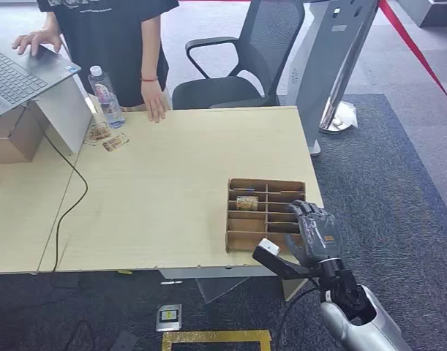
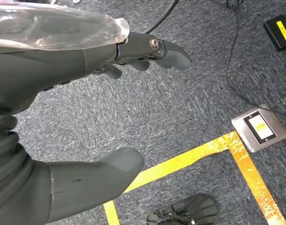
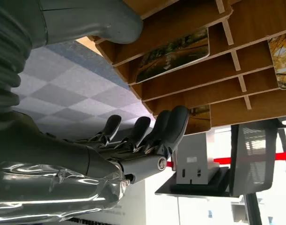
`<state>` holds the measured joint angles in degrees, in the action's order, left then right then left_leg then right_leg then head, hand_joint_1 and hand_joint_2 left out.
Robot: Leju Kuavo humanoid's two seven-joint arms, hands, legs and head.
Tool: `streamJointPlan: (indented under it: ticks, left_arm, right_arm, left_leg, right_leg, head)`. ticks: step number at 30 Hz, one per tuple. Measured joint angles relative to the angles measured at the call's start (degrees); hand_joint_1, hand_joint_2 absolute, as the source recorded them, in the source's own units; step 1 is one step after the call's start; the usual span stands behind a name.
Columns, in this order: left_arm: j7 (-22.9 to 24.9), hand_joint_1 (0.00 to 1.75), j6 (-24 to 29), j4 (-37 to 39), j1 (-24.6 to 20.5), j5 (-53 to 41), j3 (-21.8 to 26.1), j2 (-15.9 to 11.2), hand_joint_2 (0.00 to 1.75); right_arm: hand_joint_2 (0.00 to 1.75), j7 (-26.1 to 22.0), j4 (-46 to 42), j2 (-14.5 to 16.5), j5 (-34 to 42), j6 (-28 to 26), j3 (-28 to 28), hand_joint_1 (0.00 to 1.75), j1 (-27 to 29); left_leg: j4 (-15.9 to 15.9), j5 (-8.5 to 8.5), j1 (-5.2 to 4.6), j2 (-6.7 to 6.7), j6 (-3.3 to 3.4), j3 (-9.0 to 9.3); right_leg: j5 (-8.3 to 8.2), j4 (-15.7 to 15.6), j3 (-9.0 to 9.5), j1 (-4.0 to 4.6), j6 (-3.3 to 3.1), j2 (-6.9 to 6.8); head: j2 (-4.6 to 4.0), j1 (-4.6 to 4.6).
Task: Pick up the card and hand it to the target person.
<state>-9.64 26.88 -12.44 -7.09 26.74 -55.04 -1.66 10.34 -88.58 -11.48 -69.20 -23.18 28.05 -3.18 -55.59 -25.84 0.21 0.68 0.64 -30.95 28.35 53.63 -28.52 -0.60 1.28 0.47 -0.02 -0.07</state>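
A pale wooden table (image 1: 171, 183) carries an open laptop (image 1: 19, 69) propped up on a cardboard box (image 1: 14, 135) at its far left corner, with a black cable (image 1: 72, 201) trailing off it across the tabletop. Beside the laptop stands a clear water bottle (image 1: 106, 96). Behind the table sits a black mesh office chair (image 1: 240, 62). On the dark carpet, yellow tape (image 2: 191, 159) marks out a rectangle next to a metal floor socket (image 2: 260, 127).

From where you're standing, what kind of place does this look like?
Probably an office or lab demo area: a light wooden table with an open laptop, a black office chair behind it, grey carpet marked with yellow floor tape, and a red barrier ribbon.
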Motion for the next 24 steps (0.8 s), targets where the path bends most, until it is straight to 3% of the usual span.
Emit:
streamJointPlan:
  ticks: [15,17,20,21,24]
  left_arm:
    - [0.7,0.00,-0.5,0.0,-0.5,-0.6,0.0,0.3,1.75]
    - [0.8,0.00,-0.6,0.0,-0.5,-0.7,0.0,0.3,1.75]
    - [0.8,0.00,-0.6,0.0,-0.6,-0.7,0.0,0.3,1.75]
    - [0.8,0.00,-0.6,0.0,-0.6,-0.7,0.0,0.3,1.75]
    - [0.8,0.00,-0.7,0.0,-0.7,-0.7,0.0,0.3,1.75]
  right_arm:
    - [1.75,1.7,2.8,0.2,-4.1,1.6,0.4,0.77,-1.3]
    - [1.75,1.8,3.3,0.3,-4.6,1.7,0.4,0.97,-1.5]
    - [1.75,2.0,3.9,0.4,-5.3,2.1,0.4,1.61,-1.9]
    - [1.75,2.0,4.1,0.4,-5.5,2.3,0.4,1.71,-2.1]
    - [1.75,2.1,4.6,0.5,-5.7,2.5,0.3,1.75,-2.7]
  left_leg:
    - [0.0,0.00,0.00,0.00,0.00,0.00]
    - [0.0,0.00,0.00,0.00,0.00,0.00]
    - [0.0,0.00,0.00,0.00,0.00,0.01]
    - [0.0,0.00,0.00,0.00,0.00,0.01]
    - [0.0,0.00,0.00,0.00,0.00,0.01]
  right_leg:
    - [0.00,0.0,0.00,0.00,0.00,0.00]
    - [0.00,0.0,0.00,0.00,0.00,0.00]
    - [0.00,0.0,0.00,0.00,0.00,0.00]
    - [0.00,0.0,0.00,0.00,0.00,0.00]
    - [0.00,0.0,0.00,0.00,0.00,0.01]
  head:
    - [0.00,0.00]
    - [0.00,0.00]
    - [0.00,0.00]
    - [0.00,0.00]
    - [0.00,0.00]
